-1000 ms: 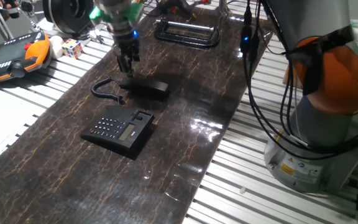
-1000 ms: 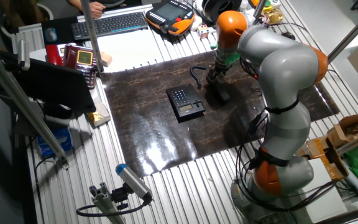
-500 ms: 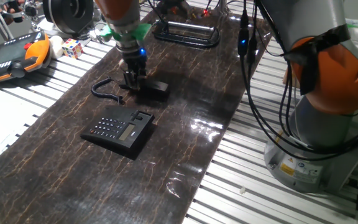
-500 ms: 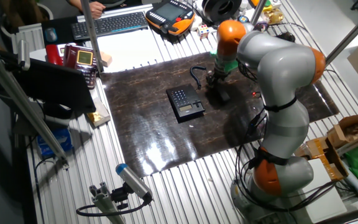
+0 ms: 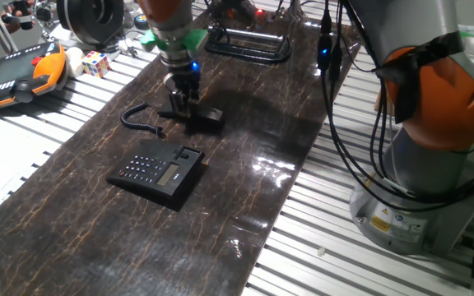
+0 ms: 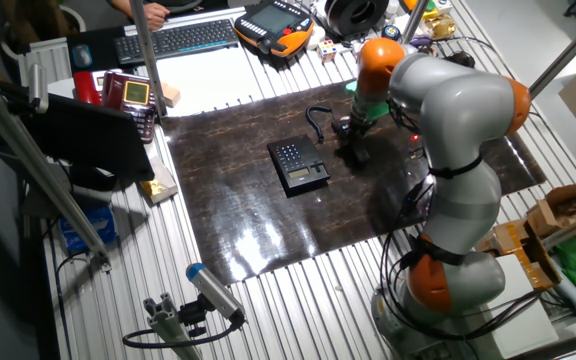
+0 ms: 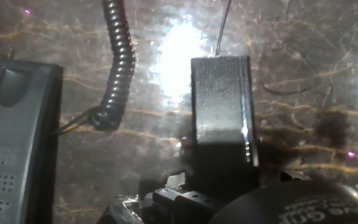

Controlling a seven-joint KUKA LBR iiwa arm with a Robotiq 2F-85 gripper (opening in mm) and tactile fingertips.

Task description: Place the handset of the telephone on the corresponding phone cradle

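One fixed view sits low, close beside my base, facing along the dark mat (image 5: 245, 205). The other fixed view hangs high and far, looking down from my base's side. Both share the telephone (image 5: 156, 173) (image 6: 299, 165). My hand view stares straight down, very near the handset (image 7: 221, 106).

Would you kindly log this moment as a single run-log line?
phase: grasp approach | gripper: down at handset, jaw state unclear | handset: on mat, off cradle | telephone: cradle empty | cord: left of handset
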